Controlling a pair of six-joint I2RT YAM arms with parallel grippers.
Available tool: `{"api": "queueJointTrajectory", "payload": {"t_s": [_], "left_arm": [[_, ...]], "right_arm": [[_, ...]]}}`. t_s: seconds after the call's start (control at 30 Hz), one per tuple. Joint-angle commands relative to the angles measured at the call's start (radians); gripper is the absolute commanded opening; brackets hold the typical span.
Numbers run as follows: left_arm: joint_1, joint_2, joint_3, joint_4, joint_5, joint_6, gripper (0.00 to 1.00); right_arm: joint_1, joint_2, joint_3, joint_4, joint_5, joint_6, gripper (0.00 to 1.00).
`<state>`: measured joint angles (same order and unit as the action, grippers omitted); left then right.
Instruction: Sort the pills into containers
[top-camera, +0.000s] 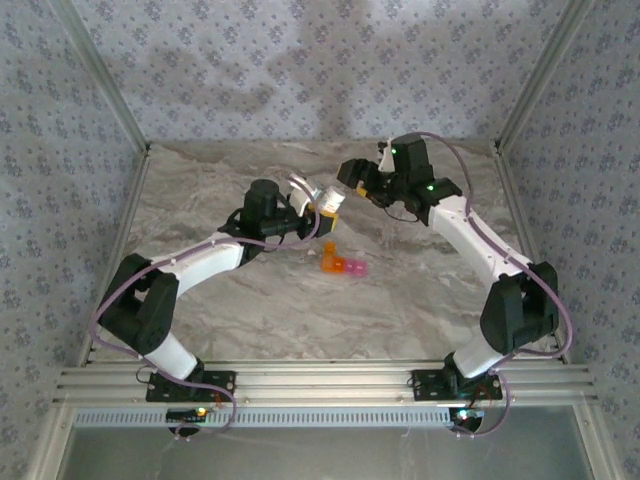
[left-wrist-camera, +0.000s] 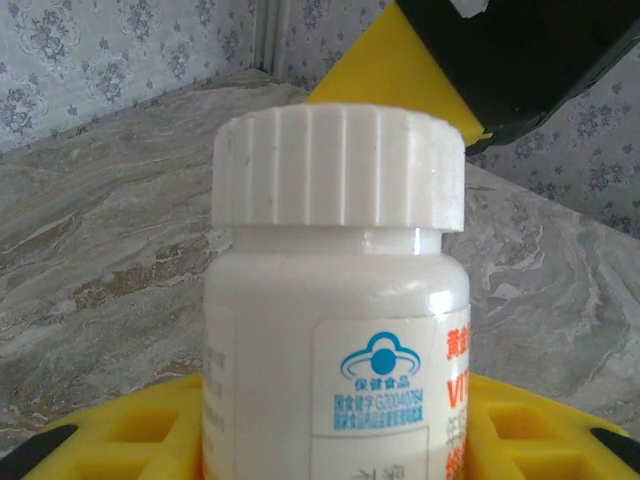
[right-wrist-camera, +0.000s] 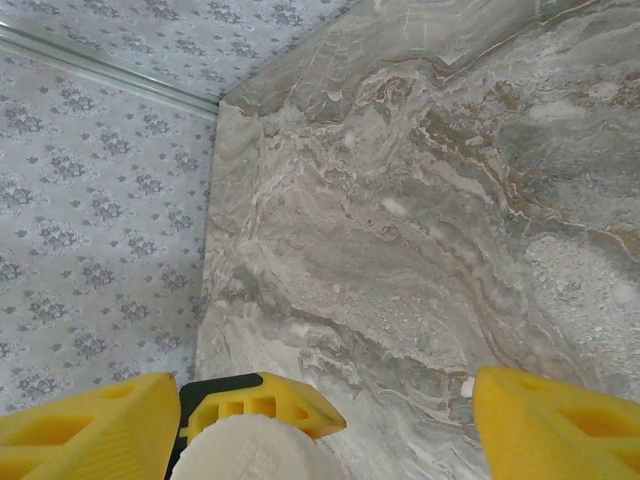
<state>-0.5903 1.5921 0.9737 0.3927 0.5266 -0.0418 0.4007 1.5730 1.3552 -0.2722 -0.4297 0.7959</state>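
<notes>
My left gripper (top-camera: 318, 208) is shut on a white pill bottle (left-wrist-camera: 335, 330) with a ribbed white cap (left-wrist-camera: 340, 165); its yellow fingers (left-wrist-camera: 120, 430) flank the bottle's body. It holds the bottle above the table, cap end toward my right gripper (top-camera: 352, 192). That gripper is open, with its yellow fingers (right-wrist-camera: 560, 420) wide apart. The cap (right-wrist-camera: 250, 450) sits between them, close to the left one. The containers (top-camera: 343, 264), a short orange-to-pink strip, lie on the marble just in front of the bottle. The pills are hidden.
Patterned walls (top-camera: 60, 170) with metal corner posts close in the marble table (top-camera: 400, 300) on three sides. A tiny white speck (right-wrist-camera: 467, 386) lies on the marble beside my right finger, too small to identify. Both arm bases sit on the near rail (top-camera: 320, 382).
</notes>
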Motion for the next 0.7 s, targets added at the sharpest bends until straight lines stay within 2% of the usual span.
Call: {"api": "queueJointTrajectory", "payload": {"t_s": [0.0, 0.4, 0.57, 0.67], "left_arm": [[-0.008, 0.013, 0.038, 0.016, 0.014, 0.008, 0.00], [-0.008, 0.016, 0.049, 0.006, 0.018, 0.005, 0.00], [-0.008, 0.018, 0.052, 0.019, 0.016, -0.003, 0.00], [-0.008, 0.017, 0.052, 0.035, 0.016, -0.014, 0.00]], "right_arm": [[0.026, 0.017, 0.003, 0.037, 0.009, 0.017, 0.76], [0.063, 0.020, -0.011, 0.040, 0.009, 0.001, 0.62], [0.064, 0.005, -0.031, 0.033, 0.010, -0.018, 0.50], [0.063, 0.000, -0.042, 0.039, -0.001, -0.038, 0.39]]}}
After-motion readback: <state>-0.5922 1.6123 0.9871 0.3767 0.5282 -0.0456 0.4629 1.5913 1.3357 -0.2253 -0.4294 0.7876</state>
